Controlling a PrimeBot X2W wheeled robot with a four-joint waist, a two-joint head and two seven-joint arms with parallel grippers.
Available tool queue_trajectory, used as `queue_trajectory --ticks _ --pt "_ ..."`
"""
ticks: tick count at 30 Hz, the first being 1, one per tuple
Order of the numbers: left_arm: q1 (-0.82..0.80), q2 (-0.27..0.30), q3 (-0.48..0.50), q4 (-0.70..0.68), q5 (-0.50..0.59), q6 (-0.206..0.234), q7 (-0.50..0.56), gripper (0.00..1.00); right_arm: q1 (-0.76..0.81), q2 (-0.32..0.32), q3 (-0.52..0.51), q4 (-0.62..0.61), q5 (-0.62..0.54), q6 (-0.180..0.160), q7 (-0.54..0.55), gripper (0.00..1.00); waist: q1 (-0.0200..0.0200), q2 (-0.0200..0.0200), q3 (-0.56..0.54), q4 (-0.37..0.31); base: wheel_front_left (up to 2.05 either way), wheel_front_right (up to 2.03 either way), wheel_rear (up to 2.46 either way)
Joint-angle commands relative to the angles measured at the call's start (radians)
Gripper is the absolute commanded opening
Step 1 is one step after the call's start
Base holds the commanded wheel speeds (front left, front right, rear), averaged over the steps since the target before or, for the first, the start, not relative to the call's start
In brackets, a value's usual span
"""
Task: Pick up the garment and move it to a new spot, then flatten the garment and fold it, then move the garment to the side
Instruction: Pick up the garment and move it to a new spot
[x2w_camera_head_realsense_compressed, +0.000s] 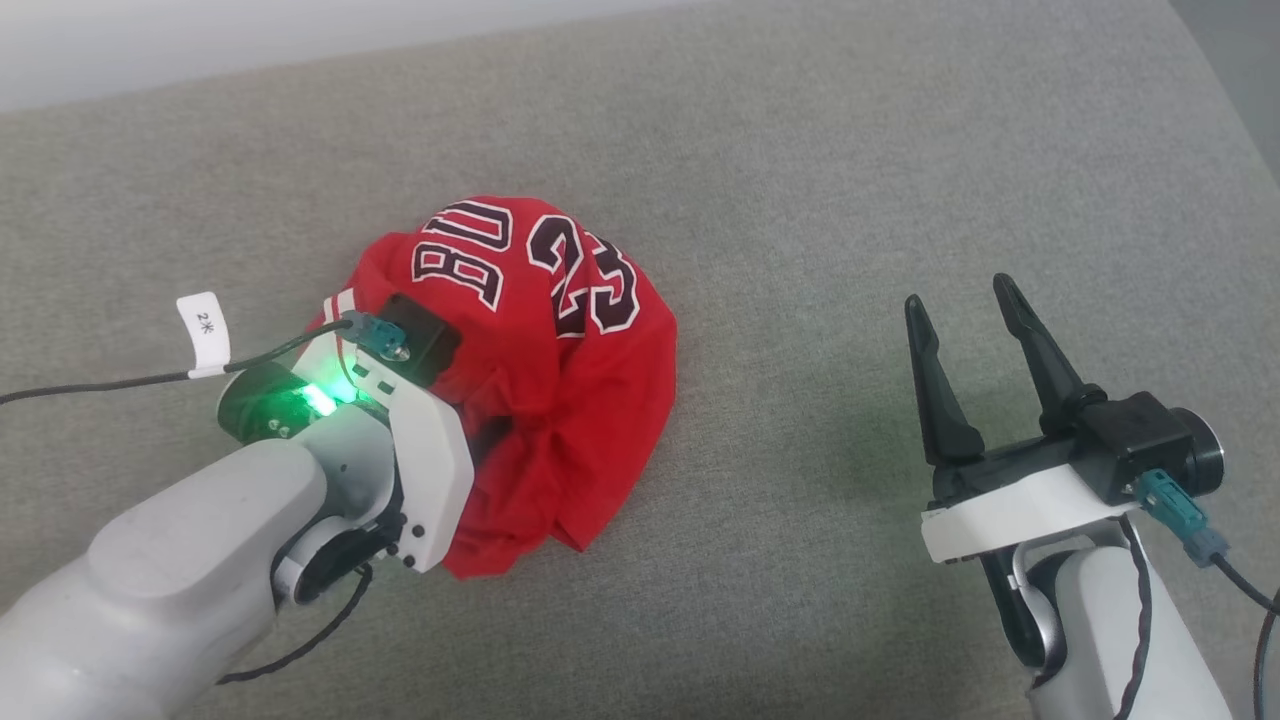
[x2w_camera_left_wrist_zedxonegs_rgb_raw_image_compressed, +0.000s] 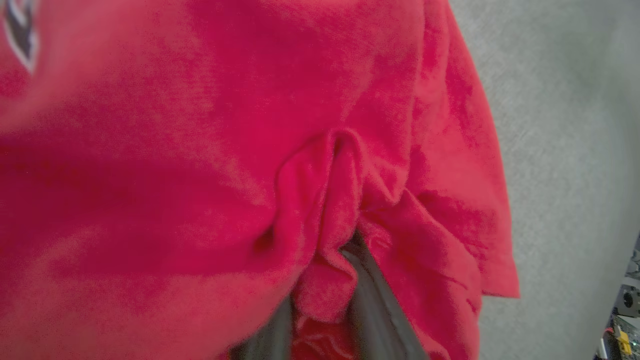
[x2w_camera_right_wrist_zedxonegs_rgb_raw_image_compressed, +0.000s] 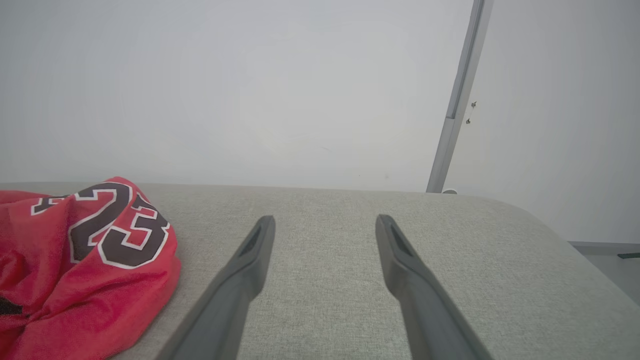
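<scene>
Red knit cloth, black-and-white block lettering: the bright red sports-jersey garment (x2w_camera_head_realsense_compressed: 570, 400) lies as a crumpled mound left of centre in the head view, on the grey woven-cloth surface (x2w_camera_head_realsense_compressed: 800, 150). The "23" faces up on its upper part. It also shows at the lower left of the right wrist view (x2w_camera_right_wrist_zedxonegs_rgb_raw_image_compressed: 85, 270).

Left gripper (x2w_camera_left_wrist_zedxonegs_rgb_raw_image_compressed: 322, 285): in the left wrist view its two dark fingers rise from the bottom edge with a raised ridge of red cloth bunched between them, and it is opening to let go of the garment. In the head view the pale forearm and green-lit wrist lie over the mound's lower left. The grip sits low and near the heap's middle.

Right gripper (x2w_camera_head_realsense_compressed: 958, 292): fingers spread, nothing between them, at the right of the head view, well apart from the garment. It looks parked clear so the left arm can work alone.

Judgement: the left gripper is letting go of the cloth, not lifting or carrying it. The mound touches the surface all round, so it is not held up. Risk: a new single pinch may take one layer only, and the heap would then unroll and trail.
</scene>
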Motion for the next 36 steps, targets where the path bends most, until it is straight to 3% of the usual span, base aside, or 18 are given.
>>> queue_trajectory --ticks 1,9,16,28,36 --pt "0.014 -0.006 0.002 0.012 -0.016 -0.008 -0.007 1.0 -0.002 0.001 0.001 0.007 -0.006 -0.001 -0.006 1.0 0.0 -0.0001 -0.022 0.013 0.0 0.0 0.0" --pt "0.037 -0.013 0.043 -0.01 -0.034 -0.013 -0.099 1.0 0.026 0.001 -0.014 0.038 -0.025 -0.001 -0.006 1.0 0.0 -0.0001 -0.109 0.059 0.0 0.0 0.0" --pt "0.089 0.016 0.087 -0.051 -0.055 0.003 -0.209 1.0 0.045 0.001 -0.023 0.059 -0.042 -0.001 -0.006 1.0 0.0 -0.0001 -0.175 0.094 0.0 0.0 0.0" --pt "0.267 0.092 0.207 -0.041 -0.12 0.061 -0.49 1.0 0.087 -0.003 -0.05 0.103 -0.052 -0.001 -0.006 1.0 0.0 -0.0001 -0.288 0.138 0.0 0.0 0.0" --pt "0.401 0.111 0.366 -0.045 -0.106 0.079 -0.532 1.0 0.118 -0.019 -0.076 0.099 -0.039 -0.001 -0.006 1.0 0.0 -0.0001 -0.317 0.167 0.0 0.0 0.0"
